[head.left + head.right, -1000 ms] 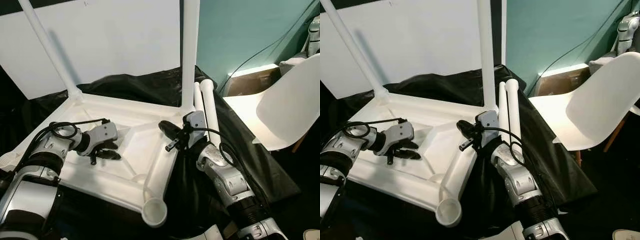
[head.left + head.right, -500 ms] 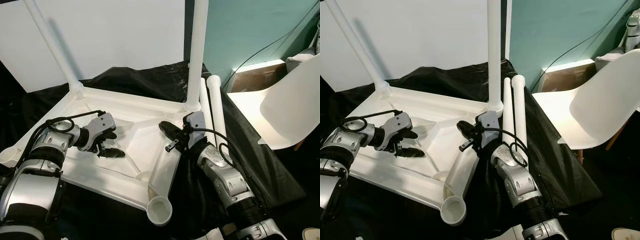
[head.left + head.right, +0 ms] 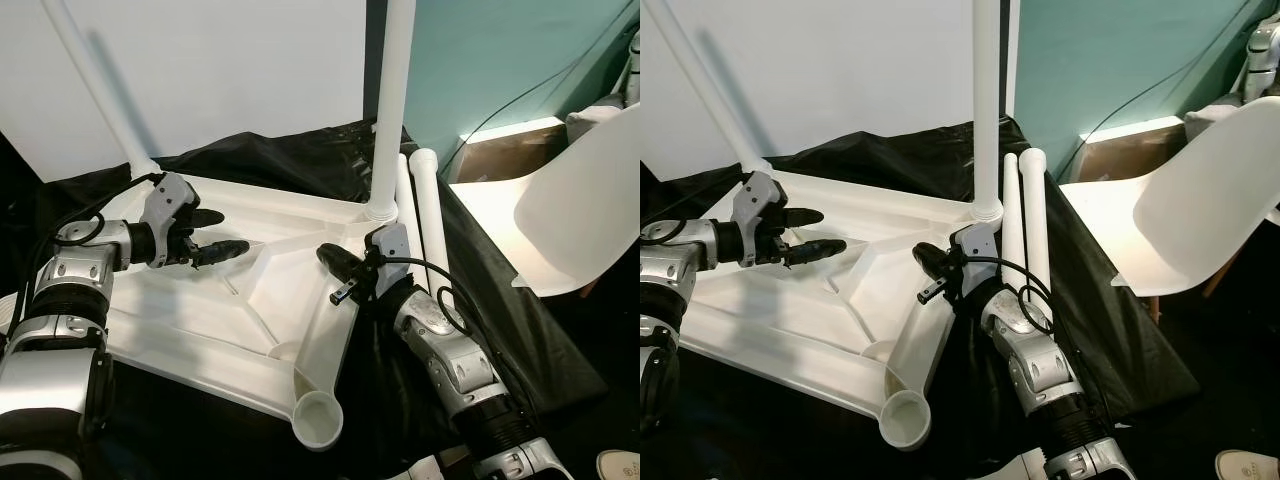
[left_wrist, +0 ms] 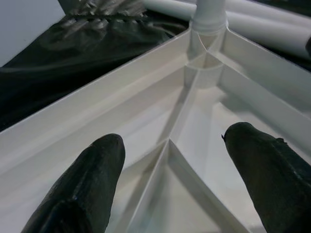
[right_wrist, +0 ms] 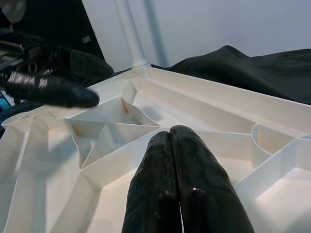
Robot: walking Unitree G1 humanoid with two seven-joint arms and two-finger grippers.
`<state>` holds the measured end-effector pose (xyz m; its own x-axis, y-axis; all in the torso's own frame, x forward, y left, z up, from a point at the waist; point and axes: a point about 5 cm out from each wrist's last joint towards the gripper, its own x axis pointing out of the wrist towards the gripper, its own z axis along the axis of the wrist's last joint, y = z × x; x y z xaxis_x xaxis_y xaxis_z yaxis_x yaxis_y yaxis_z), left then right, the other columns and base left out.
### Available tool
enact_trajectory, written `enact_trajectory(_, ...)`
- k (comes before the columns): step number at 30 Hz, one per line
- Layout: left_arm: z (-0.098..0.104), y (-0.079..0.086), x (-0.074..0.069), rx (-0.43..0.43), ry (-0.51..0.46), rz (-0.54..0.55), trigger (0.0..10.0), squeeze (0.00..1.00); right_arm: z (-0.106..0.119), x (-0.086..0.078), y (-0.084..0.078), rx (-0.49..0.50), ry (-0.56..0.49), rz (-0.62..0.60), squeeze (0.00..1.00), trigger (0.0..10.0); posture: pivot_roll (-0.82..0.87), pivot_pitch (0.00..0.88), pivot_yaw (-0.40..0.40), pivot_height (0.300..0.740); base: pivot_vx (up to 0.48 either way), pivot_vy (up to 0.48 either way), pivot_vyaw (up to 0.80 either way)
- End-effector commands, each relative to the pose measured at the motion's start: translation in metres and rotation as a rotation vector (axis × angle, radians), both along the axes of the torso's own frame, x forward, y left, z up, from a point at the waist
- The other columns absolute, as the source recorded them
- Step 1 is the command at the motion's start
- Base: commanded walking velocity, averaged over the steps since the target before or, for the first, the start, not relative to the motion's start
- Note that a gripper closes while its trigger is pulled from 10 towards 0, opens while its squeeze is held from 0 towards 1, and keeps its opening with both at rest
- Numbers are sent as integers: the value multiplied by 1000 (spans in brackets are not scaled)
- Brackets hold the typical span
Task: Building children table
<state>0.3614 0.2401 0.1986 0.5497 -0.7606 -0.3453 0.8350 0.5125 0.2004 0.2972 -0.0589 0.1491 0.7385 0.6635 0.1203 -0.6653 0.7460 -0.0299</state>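
Observation:
A white children's table top (image 3: 190, 325) lies upside down on black cloth, ribs facing up. Two white legs stand in its far corners, one at the left (image 3: 95, 85) and one at the right (image 3: 390, 110). Two loose legs (image 3: 428, 215) lie side by side on the cloth to the right. The near corner socket (image 3: 320, 420) is empty. My left gripper (image 3: 233, 231) hovers open over the far-left part of the underside, its fingers (image 4: 92, 179) apart above a rib. My right gripper (image 3: 326, 254) is shut with nothing in it, over the right rim (image 5: 170, 138).
A white shell chair (image 3: 570, 215) stands close on the right, with a cardboard box (image 3: 500, 150) and a cable behind it by the teal wall. A white panel (image 3: 230, 70) stands behind the table. A shoe (image 3: 620, 465) lies at the lower right.
My left gripper has risen from the middle of the underside and moved toward the far-left corner, still open. The right gripper has stayed put. The camera shifted slightly.

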Motion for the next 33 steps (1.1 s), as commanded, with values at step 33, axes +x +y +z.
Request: enact_trajectory(33,-32,-12,-52,-169,268,-187,10000,306,-2,-1,2,-6,9,2,0,10000,-45,0,75,740,0,0,0)
